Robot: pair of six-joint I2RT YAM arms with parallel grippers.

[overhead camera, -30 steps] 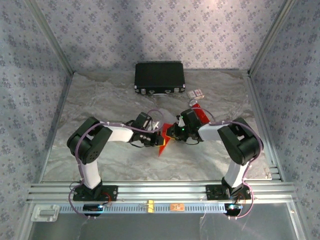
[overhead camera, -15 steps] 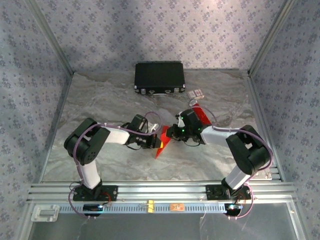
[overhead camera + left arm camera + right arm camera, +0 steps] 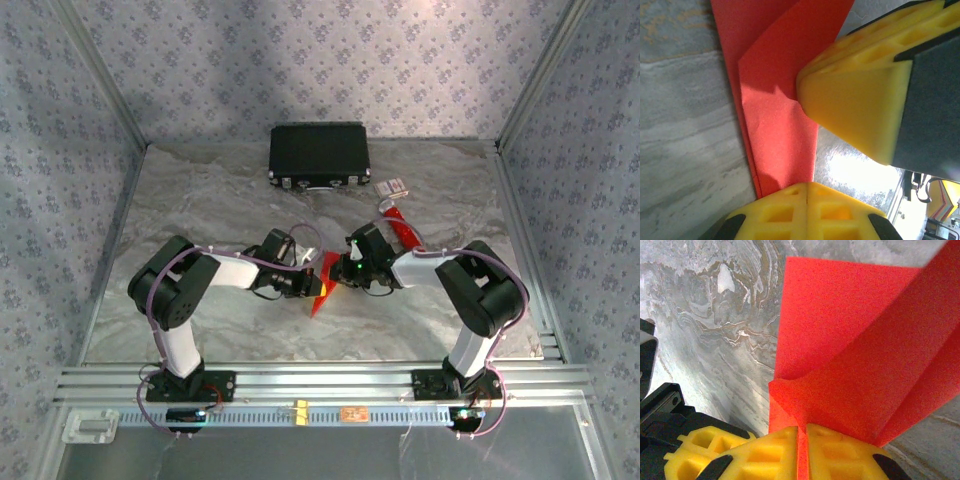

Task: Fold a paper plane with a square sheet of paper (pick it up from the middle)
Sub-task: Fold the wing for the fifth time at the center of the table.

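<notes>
**Gripping the red paper from both sides**

We see the red paper (image 3: 322,284) as a narrow creased shape about midway between the table's left and right edges, somewhat nearer the near edge than the far one. Its pointed end aims toward the near edge. We cannot tell whether that point touches the table (image 3: 200,200).

From the left wrist camera, the paper (image 3: 775,110) shows overlapping folded layers with a long diagonal crease. From the right wrist camera, it (image 3: 840,355) fans upward in several angled panels above the marbled surface.

The left gripper (image 3: 308,286) comes at the paper from the left. In its own camera its yellow fingers (image 3: 807,192) are pressed together on the paper's lower edge.

The right gripper (image 3: 338,272) meets the paper from the right. Its fingers (image 3: 799,432) are slightly open with a thin red strip of paper between them. The left wrist camera also catches that gripper (image 3: 815,82), its yellow tip against the paper's folded edge.

The two claws sit just beside each other, with the paper between them.

Further out, a black case (image 3: 320,155) lies at the middle of the far edge. A small white-and-red box (image 3: 393,186) rests just right of the case. A red stick-like tube (image 3: 402,226) lies between that box and the right arm.
</notes>
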